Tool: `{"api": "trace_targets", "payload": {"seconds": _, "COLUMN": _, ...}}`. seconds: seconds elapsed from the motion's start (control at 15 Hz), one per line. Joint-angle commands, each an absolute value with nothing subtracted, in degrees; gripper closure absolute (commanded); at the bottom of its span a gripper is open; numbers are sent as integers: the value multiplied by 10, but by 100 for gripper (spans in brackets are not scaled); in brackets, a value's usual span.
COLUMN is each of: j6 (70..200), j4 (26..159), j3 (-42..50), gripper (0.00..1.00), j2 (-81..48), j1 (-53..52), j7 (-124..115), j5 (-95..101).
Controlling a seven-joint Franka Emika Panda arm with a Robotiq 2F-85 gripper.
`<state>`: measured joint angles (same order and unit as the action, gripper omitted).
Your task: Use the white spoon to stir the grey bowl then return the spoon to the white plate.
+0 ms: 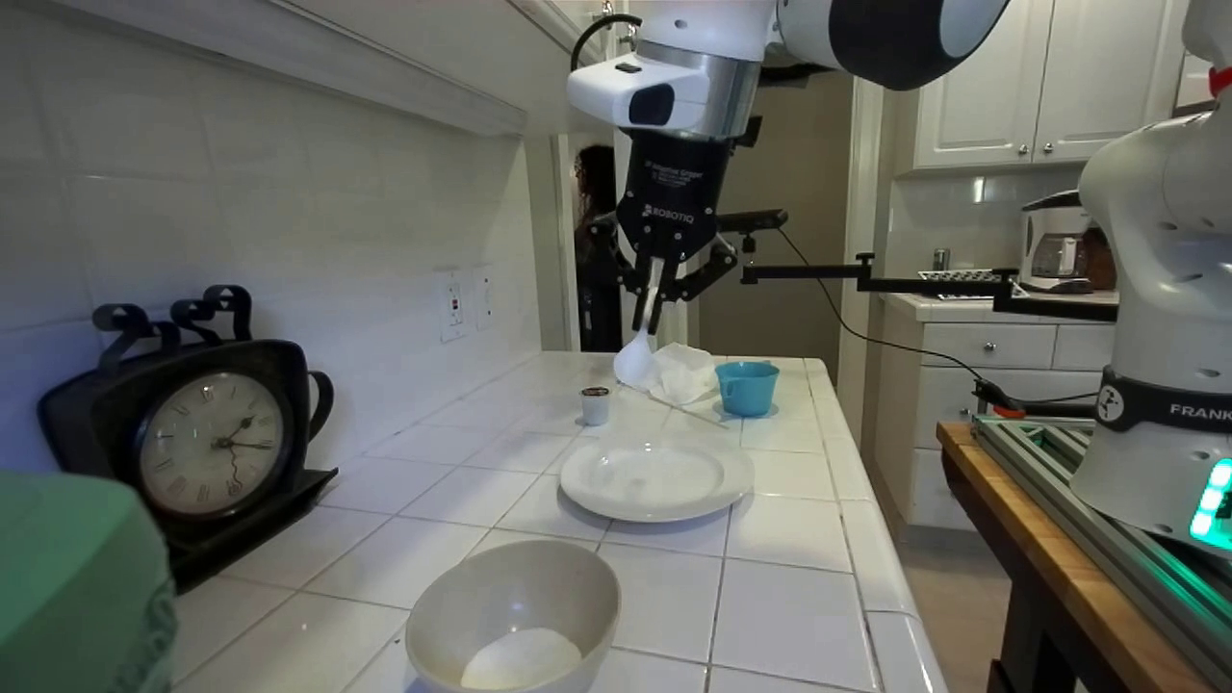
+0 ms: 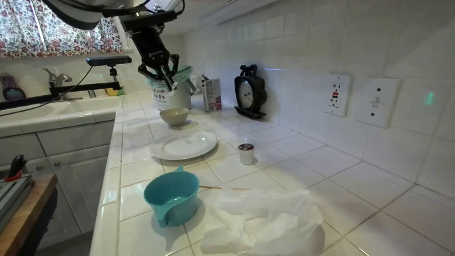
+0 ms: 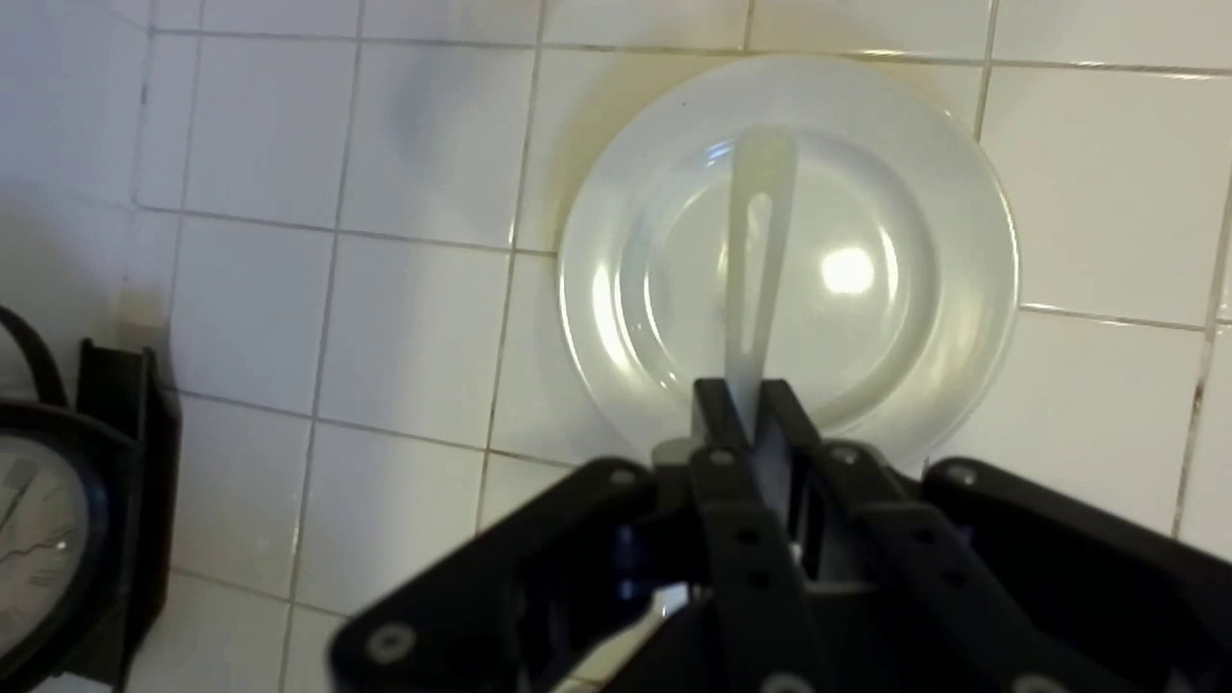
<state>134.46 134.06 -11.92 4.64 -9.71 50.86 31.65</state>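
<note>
White spoon (image 3: 735,269) in mid-air.
We see the gripper (image 3: 745,393) pinching it narrowly; its slotted end points toward the wrist view's top, seen against the white plate (image 3: 967,269), long axis leaning slightly right.

You read "ROBOTIQ" on the black two-fingered gripper (image 1: 648,322), a cut-off "FRANK" on the black band (image 1: 1145,404) round the white arm (image 1: 1150,241), and Roman numerals on the round white clock dial (image 1: 207,445).
</note>
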Motion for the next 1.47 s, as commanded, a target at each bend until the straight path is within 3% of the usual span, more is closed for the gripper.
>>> {"api": "trace_targets", "payload": {"seconds": 0.0, "j6": 1310, "j4": 1301, "j3": -129, "gripper": 97, "j2": 14, "j1": -112, "j7": 498, "j5": 358}}
{"api": "trace_targets", "payload": {"seconds": 1.4, "j6": 1283, "j4": 1178, "j3": -174, "gripper": 97, "j2": -139, "j1": -194, "j7": 432, "j5": 568}}
